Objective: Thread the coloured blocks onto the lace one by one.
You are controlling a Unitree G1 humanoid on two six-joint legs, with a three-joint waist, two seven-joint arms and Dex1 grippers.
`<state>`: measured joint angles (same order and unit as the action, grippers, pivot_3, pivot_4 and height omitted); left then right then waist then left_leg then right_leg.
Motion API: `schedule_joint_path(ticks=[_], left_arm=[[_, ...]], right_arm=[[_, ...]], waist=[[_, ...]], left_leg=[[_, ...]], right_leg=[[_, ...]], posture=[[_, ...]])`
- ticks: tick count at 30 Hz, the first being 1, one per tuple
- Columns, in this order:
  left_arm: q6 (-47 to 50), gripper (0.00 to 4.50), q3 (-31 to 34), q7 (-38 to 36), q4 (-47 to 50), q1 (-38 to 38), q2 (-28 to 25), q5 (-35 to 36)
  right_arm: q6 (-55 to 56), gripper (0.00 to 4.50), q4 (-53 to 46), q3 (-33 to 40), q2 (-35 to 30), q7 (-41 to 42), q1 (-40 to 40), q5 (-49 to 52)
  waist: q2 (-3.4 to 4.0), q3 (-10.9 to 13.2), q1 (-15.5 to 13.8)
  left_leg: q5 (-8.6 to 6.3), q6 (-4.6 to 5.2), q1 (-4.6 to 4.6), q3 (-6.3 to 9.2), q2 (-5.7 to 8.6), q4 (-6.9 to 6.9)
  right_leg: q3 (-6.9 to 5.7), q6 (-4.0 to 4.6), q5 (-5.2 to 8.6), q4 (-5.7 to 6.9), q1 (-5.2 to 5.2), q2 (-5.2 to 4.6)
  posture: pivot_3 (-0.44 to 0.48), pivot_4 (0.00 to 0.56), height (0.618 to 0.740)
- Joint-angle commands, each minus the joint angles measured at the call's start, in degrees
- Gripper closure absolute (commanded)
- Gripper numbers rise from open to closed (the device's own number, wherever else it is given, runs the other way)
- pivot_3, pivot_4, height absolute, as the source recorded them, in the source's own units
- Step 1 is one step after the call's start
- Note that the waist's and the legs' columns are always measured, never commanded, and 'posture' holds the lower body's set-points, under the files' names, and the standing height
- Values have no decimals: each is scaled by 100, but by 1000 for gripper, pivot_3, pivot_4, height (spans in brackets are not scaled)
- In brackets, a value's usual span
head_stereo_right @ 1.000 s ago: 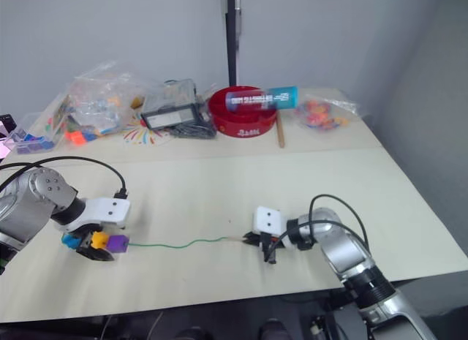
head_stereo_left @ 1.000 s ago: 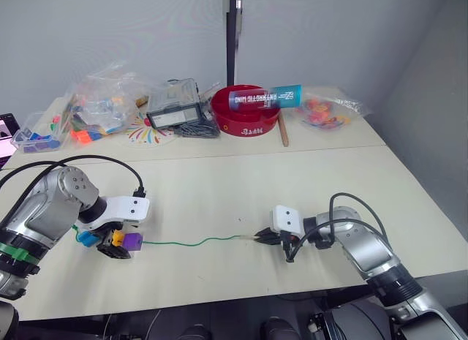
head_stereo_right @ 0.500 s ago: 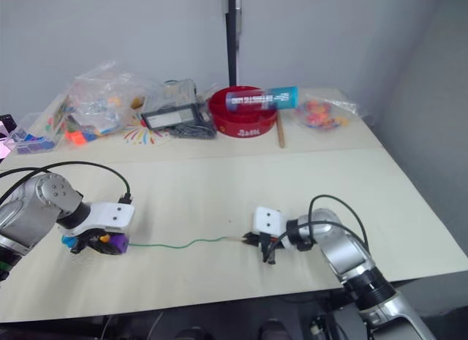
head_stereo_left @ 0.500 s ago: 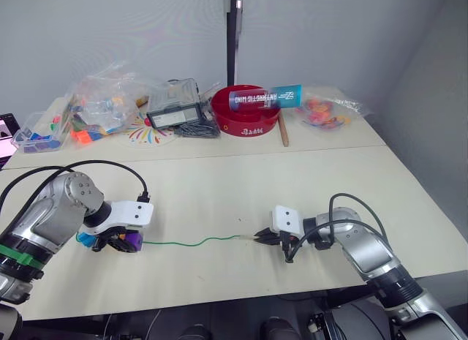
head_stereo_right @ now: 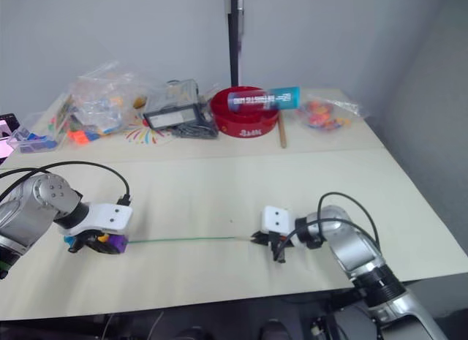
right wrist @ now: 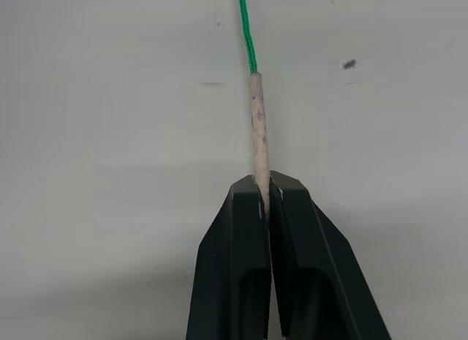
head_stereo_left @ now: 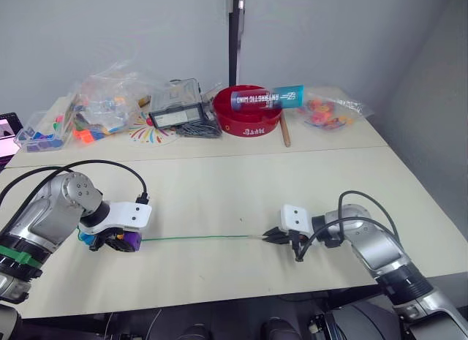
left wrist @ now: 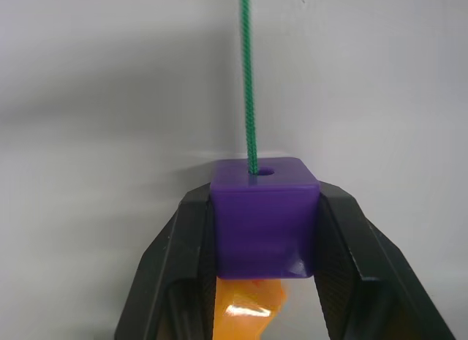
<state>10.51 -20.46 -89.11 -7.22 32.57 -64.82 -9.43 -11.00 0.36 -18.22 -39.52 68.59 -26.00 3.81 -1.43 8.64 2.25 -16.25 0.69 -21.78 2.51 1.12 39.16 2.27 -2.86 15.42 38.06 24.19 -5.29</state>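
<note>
Change: since a second ago the right tool (head_stereo_left: 272,236) has shifted toward the robot's right, and the thin green string lace (head_stereo_left: 197,238) that sagged in a wavy line now lies pulled straight; the left tool (head_stereo_left: 117,241) has closed around the purple cube, hiding most of the orange-yellow one.
Left tool: two black fingers (left wrist: 186,259) clamped on both sides of the small purple plastic cube (left wrist: 263,212), low on the pale counter (head_stereo_left: 241,183) at the robot's left.
Purple cube: lace runs out of the hole in its front face; an orange-yellow cube (left wrist: 245,303) sits directly behind it between the same fingers.
Blue cube: a small blue piece (head_stereo_left: 85,239) shows just behind the left tool, on the counter.
Right tool: fingers pinched tight on the pale stiff tip (right wrist: 257,131) of the lace, tip pointing toward the left tool.
Lace: stretches straight across the counter between the two tools, low to the surface.
Background: red round bowl (head_stereo_left: 248,121) with a blue cylindrical tube (head_stereo_left: 265,99) lying across it, clear plastic bags of coloured toys (head_stereo_left: 106,106) and a dark box (head_stereo_left: 175,106), all at the far side of the counter, well apart from the tools.
</note>
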Motion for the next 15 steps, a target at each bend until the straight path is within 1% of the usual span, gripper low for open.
schedule_joint_path(ticks=[1, 8, 15], left_arm=[[-171, 3307, 15, 109, -233, 87, -48, -263], [-450, 3307, 47, 143, -531, 65, -96, -356], [-432, 3307, 132, 165, -439, -96, -169, -305]], right_arm=[[72, 4500, -26, 201, -208, 67, 149, 63], [138, 4500, 3, 317, -518, 58, 481, 8], [101, 4500, -96, 495, -859, 76, 803, 65]], waist=[[0, 0, -7], [0, -1, -16], [-1, -1, -42]], left_leg=[[0, 0, 0, 0, 0, 0], [0, 0, 6, -1, 0, 1], [0, 0, 13, -1, 0, 2]], right_leg=[[0, 0, 0, 0, 0, 0], [1, 0, 0, 0, -4, -1], [1, 0, 0, -1, -10, -2]], posture=[[0, 150, 740], [0, 150, 740], [0, 150, 740]])
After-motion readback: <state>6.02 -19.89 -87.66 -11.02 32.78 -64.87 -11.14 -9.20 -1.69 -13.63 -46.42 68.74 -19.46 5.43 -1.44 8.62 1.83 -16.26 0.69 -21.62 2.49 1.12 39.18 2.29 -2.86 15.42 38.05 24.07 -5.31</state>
